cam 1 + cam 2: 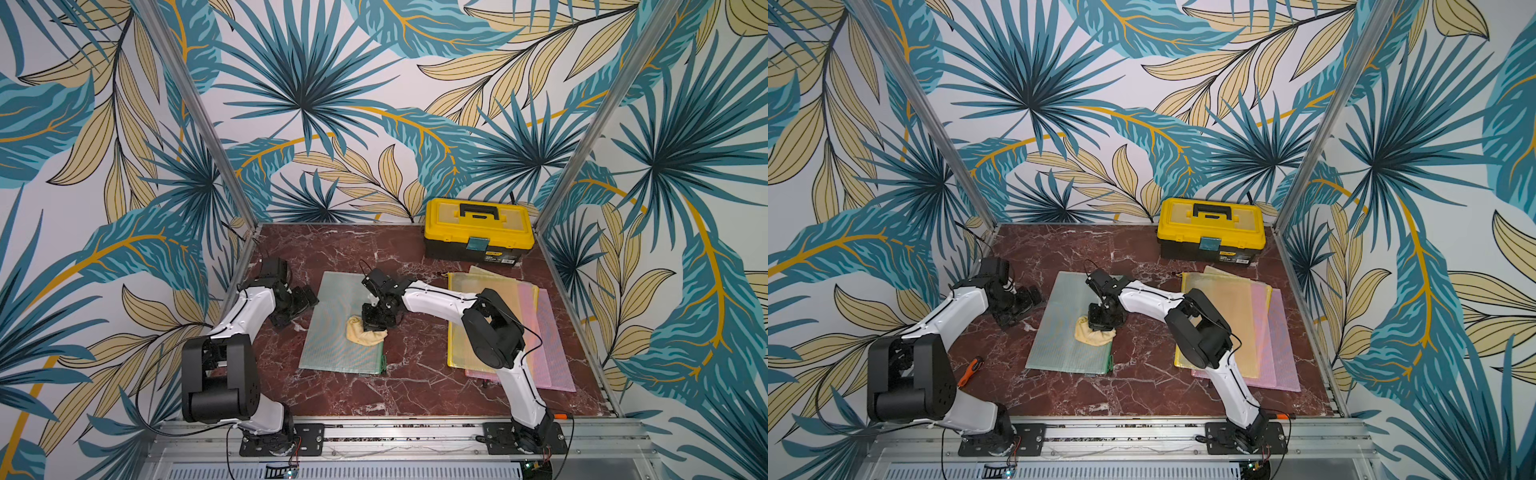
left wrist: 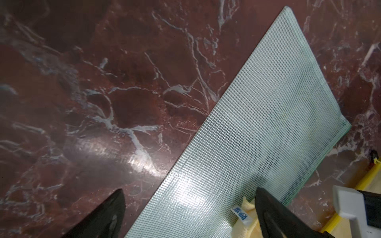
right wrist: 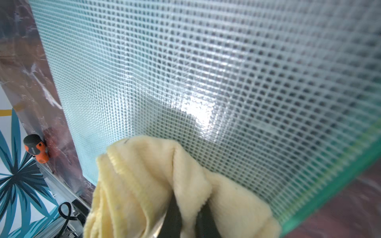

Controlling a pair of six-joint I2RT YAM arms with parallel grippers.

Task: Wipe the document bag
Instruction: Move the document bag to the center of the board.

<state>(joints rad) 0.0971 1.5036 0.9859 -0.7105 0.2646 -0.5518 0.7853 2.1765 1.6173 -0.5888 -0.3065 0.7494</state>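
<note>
The document bag (image 1: 332, 316) (image 1: 1059, 316), a pale green mesh pouch, lies flat in the middle of the red marble table (image 1: 415, 374). It fills most of the right wrist view (image 3: 206, 72) and crosses the left wrist view (image 2: 268, 123). A crumpled yellow cloth (image 1: 361, 334) (image 1: 1090, 334) (image 3: 144, 185) rests on the bag near its right edge. My right gripper (image 1: 374, 326) (image 1: 1102, 324) (image 3: 188, 206) is shut on the cloth and presses it onto the bag. My left gripper (image 1: 297, 309) (image 1: 1021, 309) (image 2: 189, 189) hovers open and empty at the bag's left edge.
A yellow and black toolbox (image 1: 478, 230) (image 1: 1210, 228) stands at the back right. To the right lies a stack of yellow (image 1: 478, 291) and pink (image 1: 557, 353) mesh bags, partly under my right arm. An orange-handled tool (image 1: 971, 368) (image 3: 37, 148) lies beside my left arm.
</note>
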